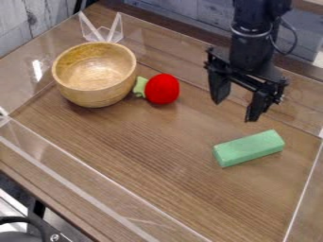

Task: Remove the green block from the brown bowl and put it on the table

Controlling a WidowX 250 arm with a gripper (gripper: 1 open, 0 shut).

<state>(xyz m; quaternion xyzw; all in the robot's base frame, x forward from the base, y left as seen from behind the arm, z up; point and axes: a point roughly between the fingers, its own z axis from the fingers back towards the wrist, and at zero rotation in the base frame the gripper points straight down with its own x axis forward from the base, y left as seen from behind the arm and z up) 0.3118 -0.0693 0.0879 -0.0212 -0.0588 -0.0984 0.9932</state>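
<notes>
The mint-green block [248,148] lies flat on the table [139,161] at the right, slanted a little. Above and behind it hangs my black gripper [239,102], pointing straight down, its two fingers spread wide with nothing between them; it does not touch the block. The tan wooden bowl [94,73] stands at the back left and its inside is empty.
A red round toy [161,89] with a small pale-green part sits just right of the bowl. Clear acrylic walls [76,194] run along the table's edges. A clear plastic piece [101,28] stands behind the bowl.
</notes>
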